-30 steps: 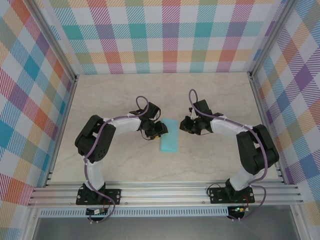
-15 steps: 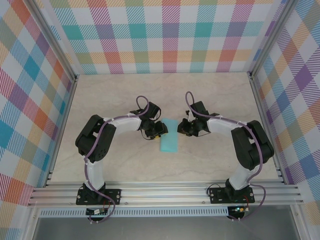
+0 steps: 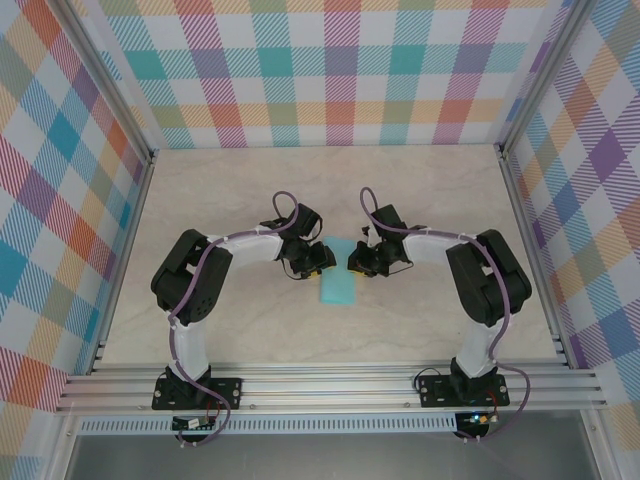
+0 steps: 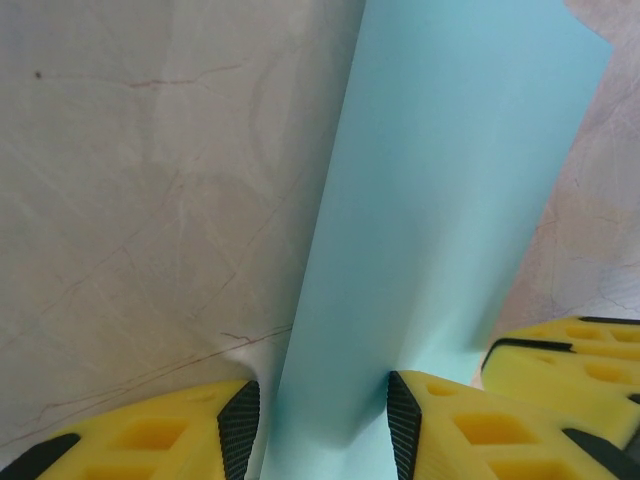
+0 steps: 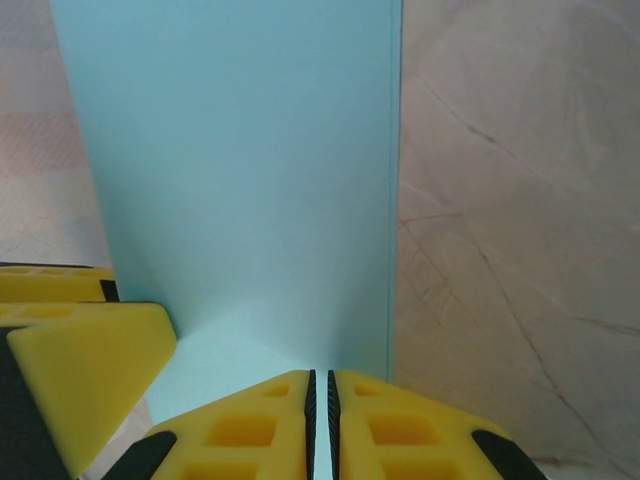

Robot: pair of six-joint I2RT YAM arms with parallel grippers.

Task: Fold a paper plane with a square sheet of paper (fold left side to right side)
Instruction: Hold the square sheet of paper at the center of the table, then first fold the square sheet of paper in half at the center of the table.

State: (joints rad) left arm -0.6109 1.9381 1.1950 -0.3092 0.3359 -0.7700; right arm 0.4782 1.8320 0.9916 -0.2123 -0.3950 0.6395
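Turquoise paper [image 3: 338,289] lies under closed right jaws (left jaws parted).

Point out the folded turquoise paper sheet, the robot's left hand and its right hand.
folded turquoise paper sheet [image 3: 339,290], top view, middle of its near half.
left hand [image 4: 322,425], left wrist view, gap between its parted yellow fingers.
right hand [image 5: 321,400], right wrist view, seam between its shut yellow fingers.

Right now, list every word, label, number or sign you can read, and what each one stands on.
No readable text anywhere.
The turquoise sheet of paper is plain.
The plaid walls bear pattern alone.
The small boards below the arm bases are too small to read.
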